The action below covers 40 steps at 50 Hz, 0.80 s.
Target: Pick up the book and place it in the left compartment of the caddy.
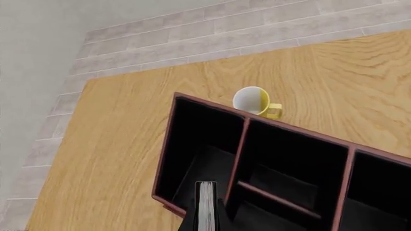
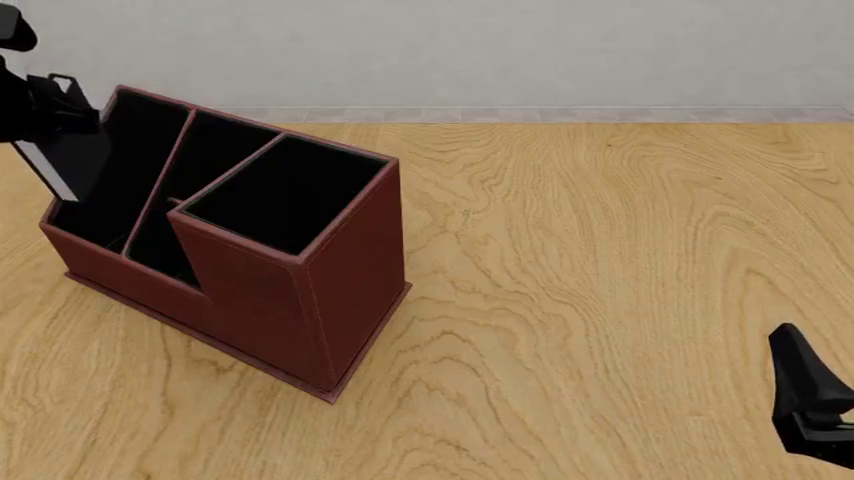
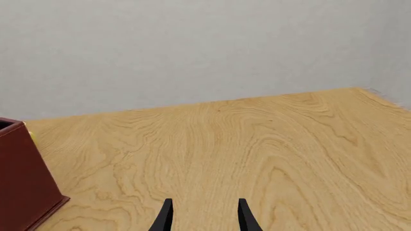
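**Book held over far-left end of caddy**

Book (image 2: 60, 160) clamped in left gripper (image 2: 40, 105), up at far-left of table (image 2: 601, 300), hanging at the left compartment (image 2: 114, 180). Held on edge, white page edges showing as a thin strip along its left side in front view; long axis running steeply up and down, leaning top-left to bottom-right. Lower end reaching to about the slot's rim level; whether inside or just above, cannot tell from front view. In left wrist view, book (image 1: 206, 204) seen page-edge on, narrow, lined up with the long slot (image 1: 205, 149) below it.

Caddy (image 2: 287, 290) set at an angle, tall square section at near-right corner, two narrow slots running toward far left. Left compartment outermost, its outer wall low and close beside book's left face; divider just right of it.

Yellow mug (image 1: 257, 102) just beyond caddy's far wall, visible in left wrist view, with a sliver showing in right wrist view.

Right gripper (image 3: 203, 216) low at near-right of table, well apart from caddy, fingers parted with nothing between them. Wide bare wood between caddy and right arm.
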Each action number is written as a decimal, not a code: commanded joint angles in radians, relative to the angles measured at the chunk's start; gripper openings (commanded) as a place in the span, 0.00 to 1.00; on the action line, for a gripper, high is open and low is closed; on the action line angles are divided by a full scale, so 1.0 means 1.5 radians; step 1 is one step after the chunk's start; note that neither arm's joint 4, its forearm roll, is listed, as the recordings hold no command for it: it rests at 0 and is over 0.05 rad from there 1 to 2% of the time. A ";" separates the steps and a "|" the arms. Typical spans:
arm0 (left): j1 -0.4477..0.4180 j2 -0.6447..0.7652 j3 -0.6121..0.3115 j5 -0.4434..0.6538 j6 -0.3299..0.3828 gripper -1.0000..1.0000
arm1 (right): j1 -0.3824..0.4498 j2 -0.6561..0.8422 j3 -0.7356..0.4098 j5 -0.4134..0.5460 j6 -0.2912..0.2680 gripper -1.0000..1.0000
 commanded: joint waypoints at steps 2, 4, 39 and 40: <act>0.007 0.007 -0.003 -0.020 0.003 0.00 | 0.000 0.000 0.000 0.000 0.000 1.00; 0.007 0.009 -0.002 -0.022 0.002 0.00 | 0.000 0.002 0.000 -0.002 0.000 1.00; 0.012 0.064 -0.007 -0.079 0.009 0.00 | -0.001 -0.003 0.000 0.002 -0.001 1.00; 0.011 0.064 -0.006 -0.080 0.010 0.00 | -0.001 -0.003 0.000 0.002 -0.001 1.00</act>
